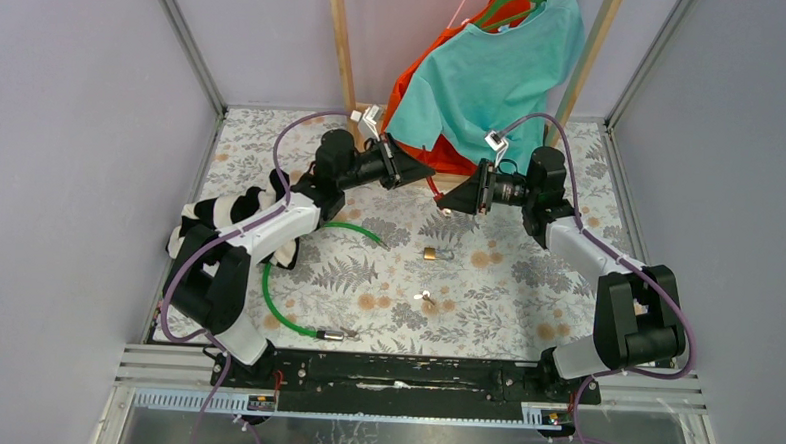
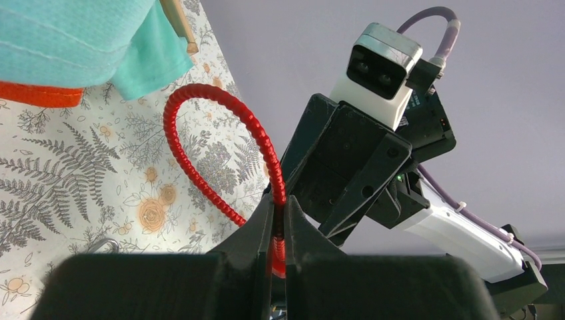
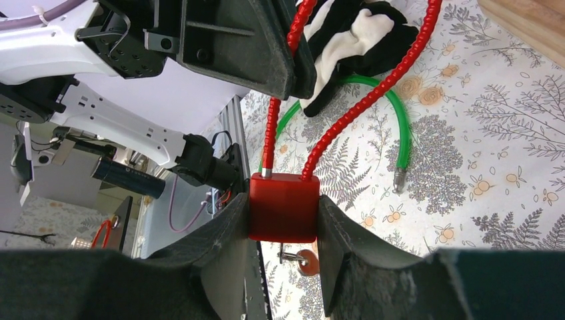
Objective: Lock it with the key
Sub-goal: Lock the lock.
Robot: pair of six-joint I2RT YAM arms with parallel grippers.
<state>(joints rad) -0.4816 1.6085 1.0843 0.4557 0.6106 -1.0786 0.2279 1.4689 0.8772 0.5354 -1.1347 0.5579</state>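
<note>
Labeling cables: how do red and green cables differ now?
Red cable is lifted, pinched by the left gripper, its ends in the red lock body clamped by the right gripper. Green cable lies on the table, ungripped, metal end free. Both are curved, flexible cables.

Two black-and-white arms (image 1: 279,222), cabled in purple.
The left gripper (image 1: 428,172) and right gripper (image 1: 444,204) are black and wedge-shaped; a white camera (image 2: 383,73) is mounted just behind each, a purple cable (image 2: 443,20) is looped back from it, and white casings (image 1: 588,249) are seen further back.
</note>
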